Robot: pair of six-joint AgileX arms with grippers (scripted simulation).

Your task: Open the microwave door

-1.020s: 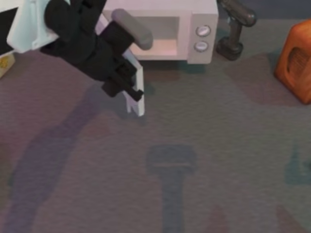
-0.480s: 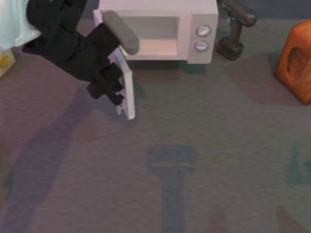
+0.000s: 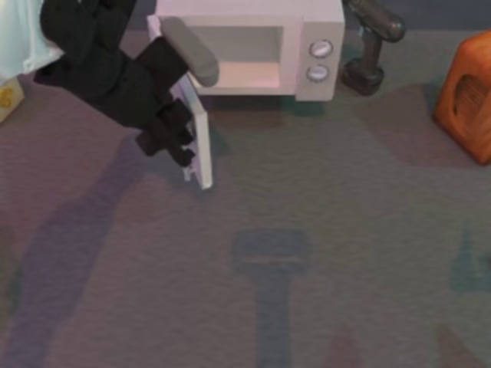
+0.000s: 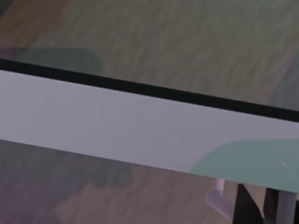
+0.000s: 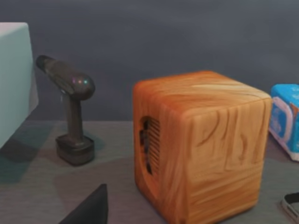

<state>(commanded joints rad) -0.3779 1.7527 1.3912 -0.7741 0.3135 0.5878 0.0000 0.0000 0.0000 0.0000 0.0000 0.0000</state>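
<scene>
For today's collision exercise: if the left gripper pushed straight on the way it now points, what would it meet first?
Probably the open microwave door: the left gripper points down toward it, with bare table behind, though depth is unclear.

No words, brand names, numbers or signs can be read on anything in these pictures. The microwave (image 3: 261,46) at the upper middle of the top view has two round knobs (image 3: 319,61) with no legible markings, and the blue packet (image 5: 286,116) at the right edge of the right wrist view bears no readable print.

Rendered simulation tabletop, mottled table (image 3: 345,253), microwave (image 3: 307,15), power drill (image 5: 70,112), wooden box (image 5: 201,144), plain dark backdrop
</scene>
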